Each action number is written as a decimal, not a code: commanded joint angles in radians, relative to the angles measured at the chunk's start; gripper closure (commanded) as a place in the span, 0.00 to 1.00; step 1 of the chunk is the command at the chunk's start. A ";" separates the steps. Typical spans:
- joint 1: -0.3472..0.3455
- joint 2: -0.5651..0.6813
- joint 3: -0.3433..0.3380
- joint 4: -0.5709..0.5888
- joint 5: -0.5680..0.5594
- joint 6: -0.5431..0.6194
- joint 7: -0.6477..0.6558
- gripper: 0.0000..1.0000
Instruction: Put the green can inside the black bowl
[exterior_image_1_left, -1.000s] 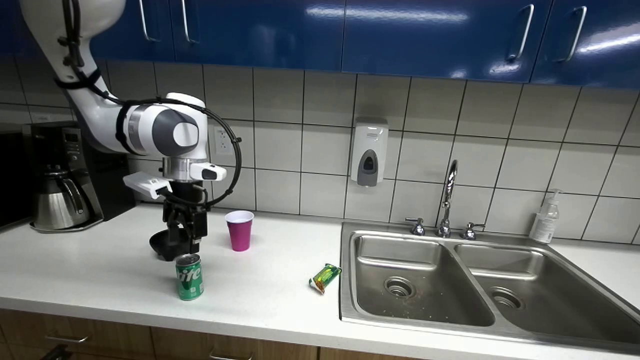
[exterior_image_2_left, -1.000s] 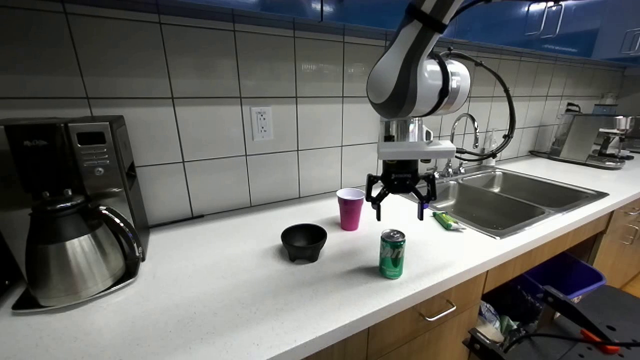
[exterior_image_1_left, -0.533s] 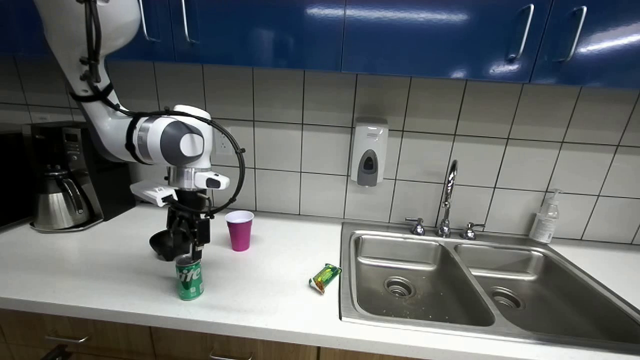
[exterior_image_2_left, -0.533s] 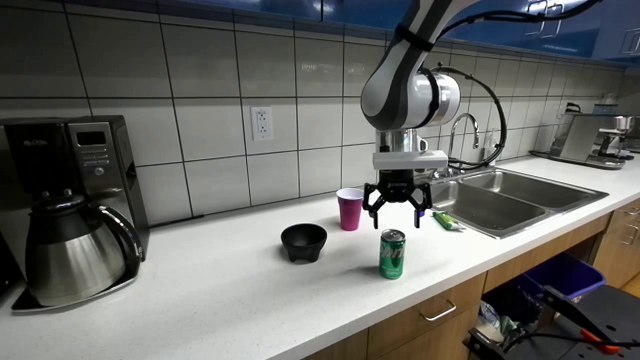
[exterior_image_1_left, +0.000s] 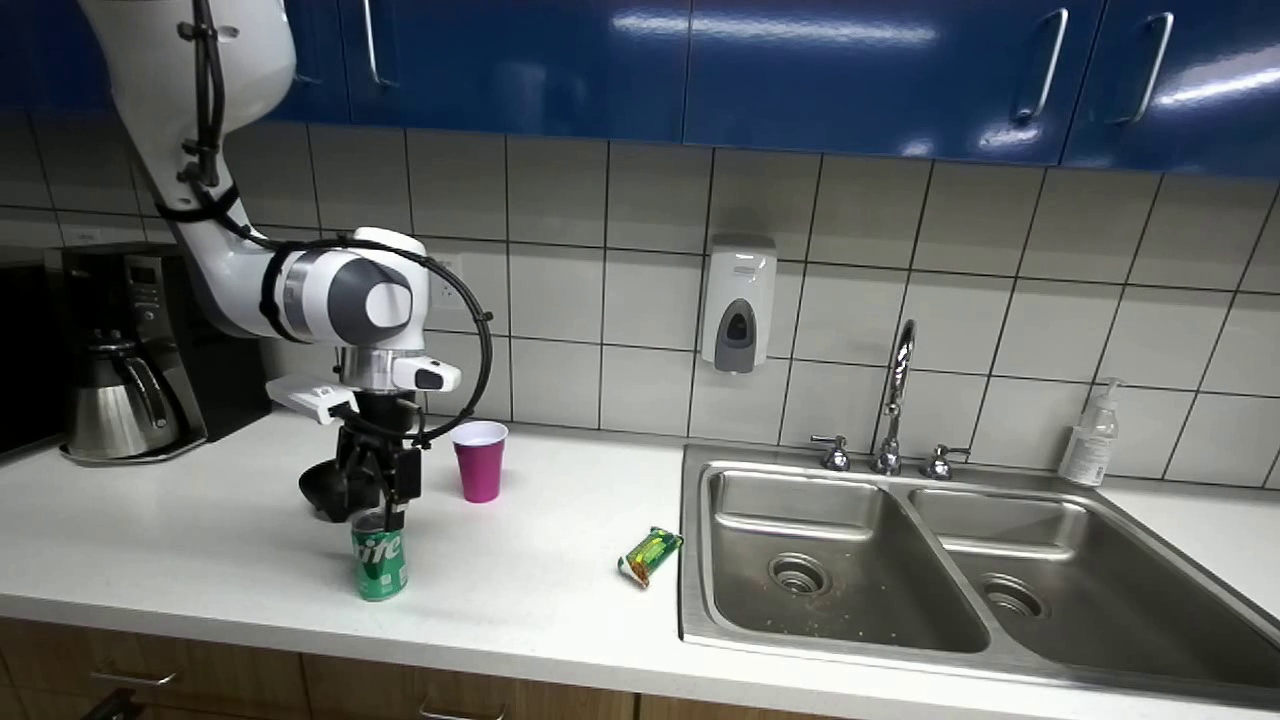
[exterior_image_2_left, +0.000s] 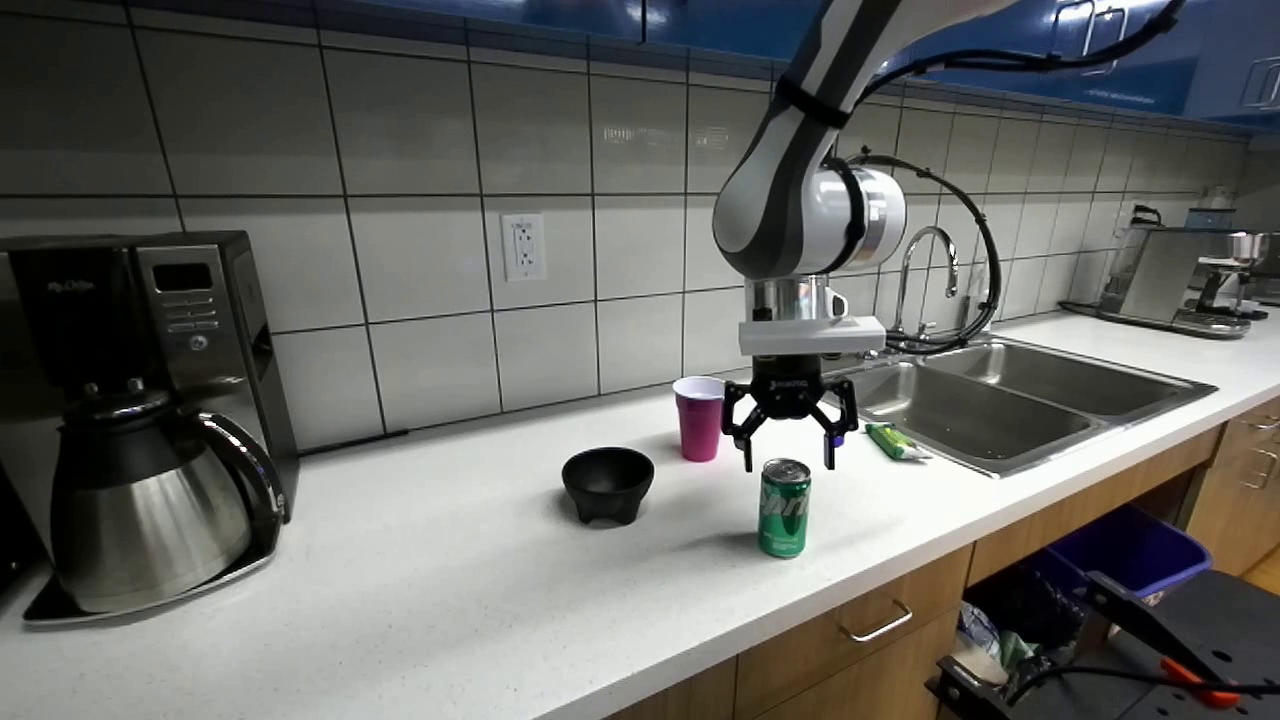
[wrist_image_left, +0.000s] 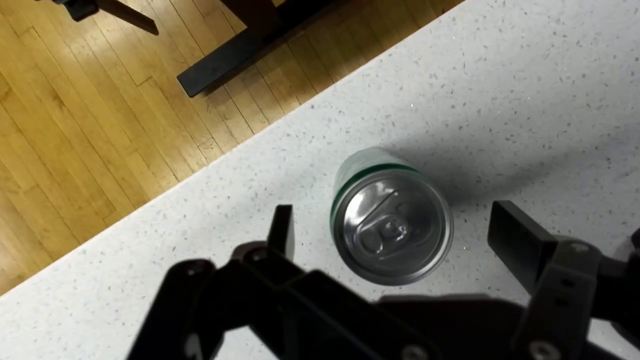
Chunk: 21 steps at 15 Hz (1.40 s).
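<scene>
The green can (exterior_image_2_left: 783, 515) stands upright on the counter near its front edge. It also shows in an exterior view (exterior_image_1_left: 380, 562), and its silvery lid faces up in the wrist view (wrist_image_left: 392, 227). My gripper (exterior_image_2_left: 788, 464) is open and empty, pointing down just above the can, with fingertips around lid height. In the wrist view the lid lies between the two spread fingers, with a gap on both sides. The black bowl (exterior_image_2_left: 608, 485) sits upright and empty on the counter beside the can. In an exterior view the bowl (exterior_image_1_left: 325, 490) is partly hidden behind the gripper.
A pink cup (exterior_image_2_left: 700, 420) stands behind the can. A green-yellow packet (exterior_image_1_left: 650, 556) lies by the sink (exterior_image_1_left: 840, 560). A coffee maker (exterior_image_2_left: 150, 420) stands at the counter's far end from the sink. The counter's front edge (wrist_image_left: 255, 135) is close to the can.
My gripper has come down and moved slightly toward the can, staying open. The can, bowl, cup and packet have not moved.
</scene>
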 joint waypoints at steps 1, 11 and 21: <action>0.013 0.029 -0.020 0.032 0.026 -0.027 -0.029 0.00; 0.012 0.080 -0.018 0.047 0.041 -0.026 -0.044 0.00; 0.007 0.107 -0.016 0.054 0.068 -0.026 -0.069 0.02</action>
